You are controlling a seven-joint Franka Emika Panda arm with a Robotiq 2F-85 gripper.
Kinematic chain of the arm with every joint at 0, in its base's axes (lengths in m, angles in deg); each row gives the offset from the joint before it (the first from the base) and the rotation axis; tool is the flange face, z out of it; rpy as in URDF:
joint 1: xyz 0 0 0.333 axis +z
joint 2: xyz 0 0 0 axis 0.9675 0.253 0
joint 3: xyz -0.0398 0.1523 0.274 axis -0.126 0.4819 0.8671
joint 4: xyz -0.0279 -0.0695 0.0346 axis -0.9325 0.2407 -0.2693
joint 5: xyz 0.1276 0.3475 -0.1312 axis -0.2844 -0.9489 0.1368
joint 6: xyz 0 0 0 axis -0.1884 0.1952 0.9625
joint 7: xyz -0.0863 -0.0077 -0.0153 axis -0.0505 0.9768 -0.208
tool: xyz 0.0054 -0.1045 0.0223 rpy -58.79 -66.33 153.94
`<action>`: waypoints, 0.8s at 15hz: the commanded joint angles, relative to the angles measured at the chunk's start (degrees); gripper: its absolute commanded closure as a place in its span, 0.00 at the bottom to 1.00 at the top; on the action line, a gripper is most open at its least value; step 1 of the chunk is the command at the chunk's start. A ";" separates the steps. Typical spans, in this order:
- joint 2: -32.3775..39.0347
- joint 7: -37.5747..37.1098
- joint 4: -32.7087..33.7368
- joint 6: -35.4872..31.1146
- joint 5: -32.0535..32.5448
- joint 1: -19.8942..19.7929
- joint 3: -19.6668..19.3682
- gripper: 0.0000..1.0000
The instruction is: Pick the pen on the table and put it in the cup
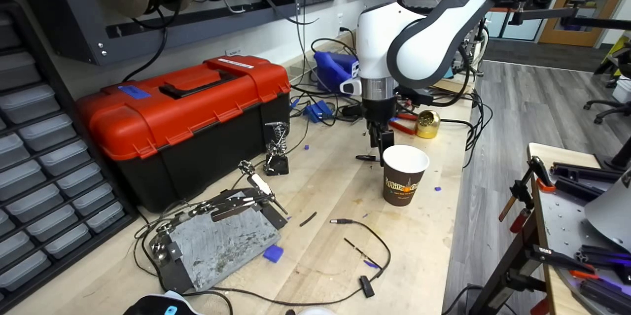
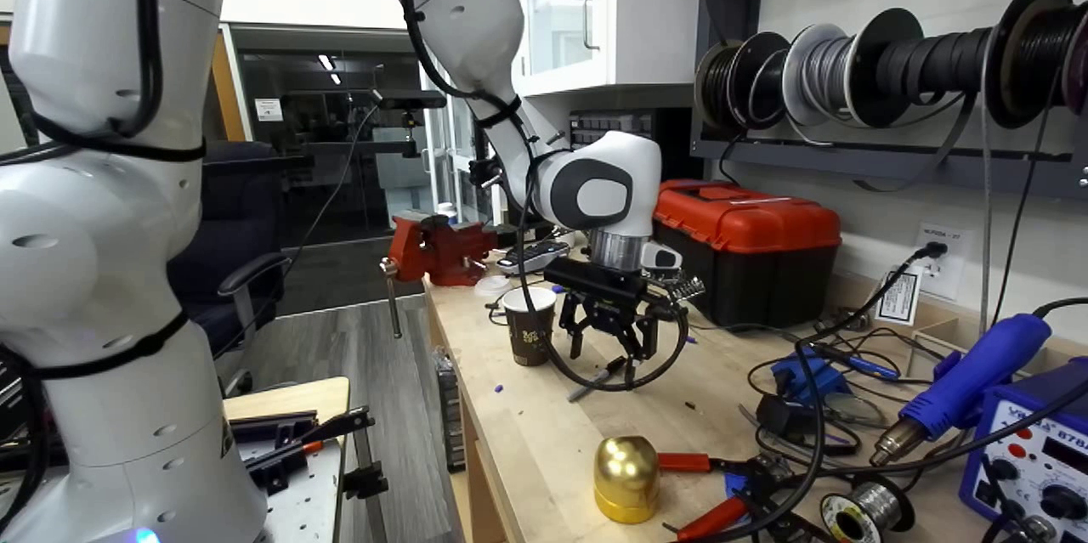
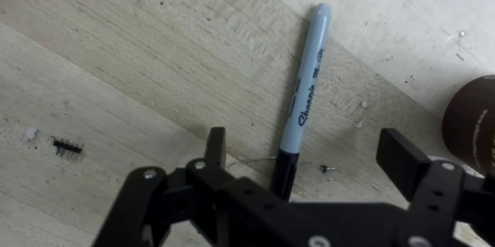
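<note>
One robot arm [image 2: 476,16] with one gripper [image 3: 309,154] of two fingers [image 3: 402,162], one light-wood table [image 1: 424,256], one pen [image 3: 305,92] and one paper cup [image 1: 404,184] are in view. Also counted: one red-lidded toolbox [image 1: 192,108], one red vise [image 2: 446,250], one golden dome [image 2: 626,479] with two red tool handles [image 2: 684,462] beside it, and one small spool of silvery wire [image 2: 875,507]. Other spools [image 2: 824,71] line one wall rack [image 2: 765,154], overlapping too much for a sure count.

Offers room on both sides of the pen [image 3: 302,102], between spread fingers [image 3: 402,164]; is blocked just outside one finger by the cup [image 3: 471,123], farther off by the toolbox [image 1: 197,120] and gold pot [image 2: 626,479].
</note>
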 commanded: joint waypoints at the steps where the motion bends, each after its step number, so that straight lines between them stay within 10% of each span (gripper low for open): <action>1: 0.57 -1.98 0.19 -0.23 1.29 -0.45 0.23 0.00; 3: 1.12 -2.29 0.26 -0.12 1.45 -0.38 0.14 0.00; 4: 1.27 -2.00 0.33 0.10 1.13 -0.53 0.32 0.25; 12: 0.86 -4.04 1.19 1.20 0.41 -0.60 0.49 0.72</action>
